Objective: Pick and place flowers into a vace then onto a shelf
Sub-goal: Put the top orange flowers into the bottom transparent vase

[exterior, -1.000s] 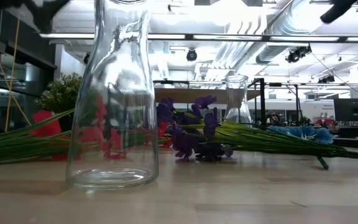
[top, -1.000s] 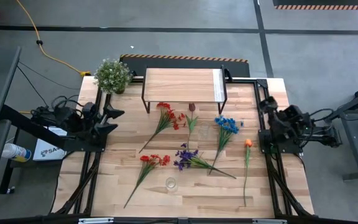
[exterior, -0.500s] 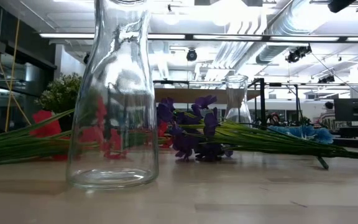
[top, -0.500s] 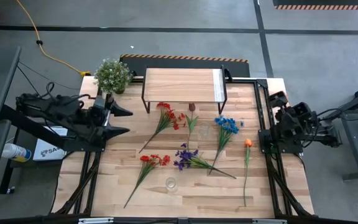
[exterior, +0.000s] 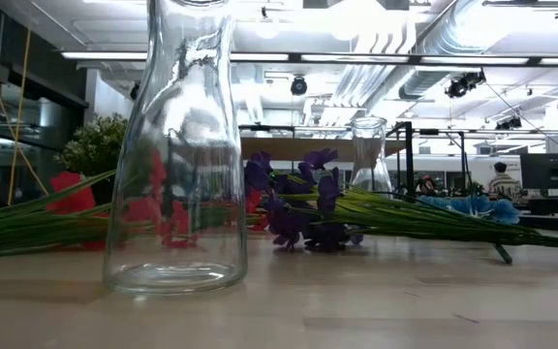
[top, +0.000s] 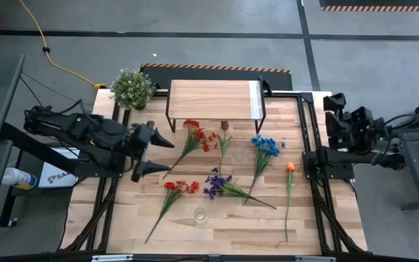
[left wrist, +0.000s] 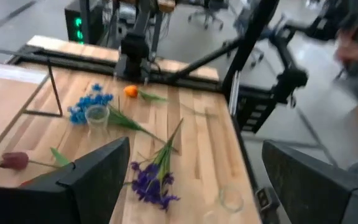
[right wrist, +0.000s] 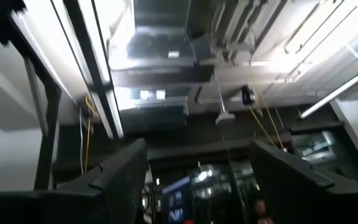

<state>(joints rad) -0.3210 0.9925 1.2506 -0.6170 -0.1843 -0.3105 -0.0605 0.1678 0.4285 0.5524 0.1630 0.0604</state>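
My left gripper (top: pixel 158 154) hangs over the left side of the tabletop (top: pixel 217 225) with its fingers (left wrist: pixel 95 177) spread wide and nothing between them. The nearest flower to it is the red flower (top: pixel 192 133), just past my fingertips toward the shelf (top: pixel 213 98). Its stem runs slanted, with the bloom close to the shelf legs and the tail end pointing away from the shelf. I think my left arm should take this one, since it is far closer than the other arm. A second red flower (top: pixel 180 187) lies a bit farther from the shelf, and the purple flower (top: pixel 217 185) is beside that. A small glass vase (top: pixel 238 153) stands in the middle, and another glass vase (top: pixel 200 215) stands at the tabletop edge farthest from the shelf. The blue flower (top: pixel 265 145) and orange flower (top: pixel 290 167) lie over by my right gripper (top: pixel 337 109), which is rising at the right edge, fingers apart, holding nothing. The wood is flat and bare between the stems, so there is room to come down.
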